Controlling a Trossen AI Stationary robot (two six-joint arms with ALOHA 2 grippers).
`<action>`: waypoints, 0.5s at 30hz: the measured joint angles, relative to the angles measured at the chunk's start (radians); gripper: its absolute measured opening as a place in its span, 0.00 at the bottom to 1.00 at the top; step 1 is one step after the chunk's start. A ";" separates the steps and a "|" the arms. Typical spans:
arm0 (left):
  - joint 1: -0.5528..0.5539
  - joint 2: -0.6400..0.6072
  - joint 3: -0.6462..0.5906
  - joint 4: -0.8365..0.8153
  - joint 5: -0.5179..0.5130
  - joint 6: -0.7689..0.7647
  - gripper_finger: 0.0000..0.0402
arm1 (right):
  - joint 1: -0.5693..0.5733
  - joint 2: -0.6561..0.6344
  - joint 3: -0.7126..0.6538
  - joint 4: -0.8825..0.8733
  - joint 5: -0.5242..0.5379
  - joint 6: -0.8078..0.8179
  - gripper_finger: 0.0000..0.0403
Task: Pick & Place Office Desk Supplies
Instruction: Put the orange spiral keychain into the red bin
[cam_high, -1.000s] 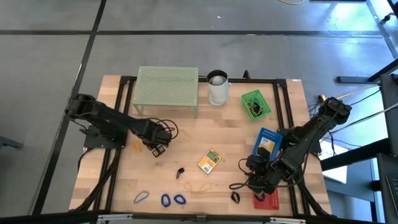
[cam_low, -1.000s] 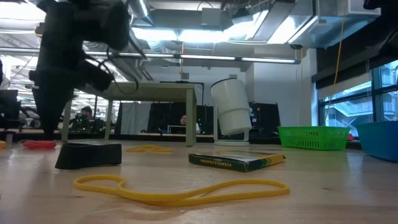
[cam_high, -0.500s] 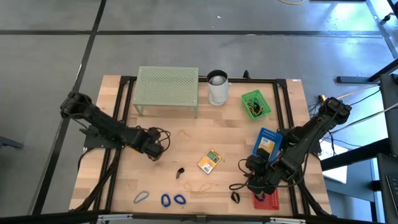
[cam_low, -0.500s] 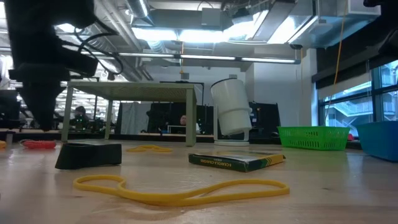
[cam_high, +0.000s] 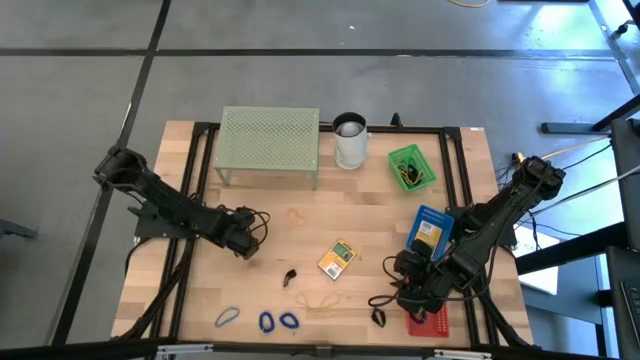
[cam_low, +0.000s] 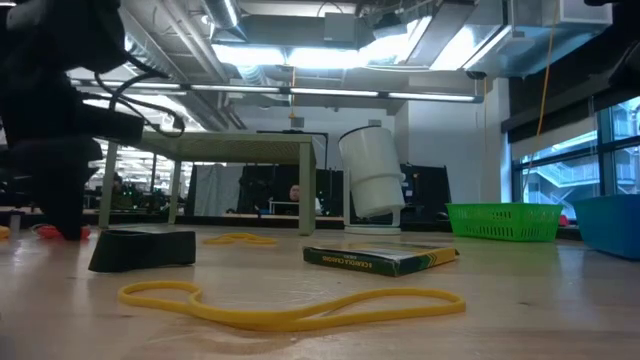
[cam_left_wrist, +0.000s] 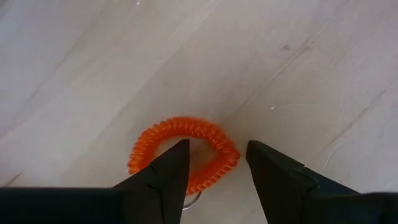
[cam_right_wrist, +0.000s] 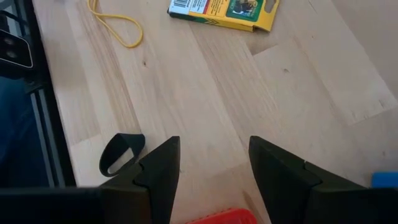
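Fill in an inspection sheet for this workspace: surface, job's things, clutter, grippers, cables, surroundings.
Surface: wooden table, no spills seen.
Job's things: orange coil, yellow band, card pack, blue bands, black clip loose on the table.
Clutter: cup, mesh stand, green basket.
Grippers: left gripper open over the coil; right gripper open, empty, beside the clip.
Cables: black leads along both arms.
Surroundings: grey floor; a person beyond the table.
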 joint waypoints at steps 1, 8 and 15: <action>0.002 -0.002 -0.012 0.011 0.000 0.000 0.41 | 0.000 0.000 0.000 0.004 0.000 0.000 0.48; -0.003 -0.002 -0.034 0.064 -0.018 -0.001 0.35 | 0.000 0.000 0.000 0.032 0.000 0.000 0.48; -0.027 0.002 -0.038 0.102 -0.041 0.081 0.13 | 0.000 0.000 0.000 0.037 0.000 0.001 0.48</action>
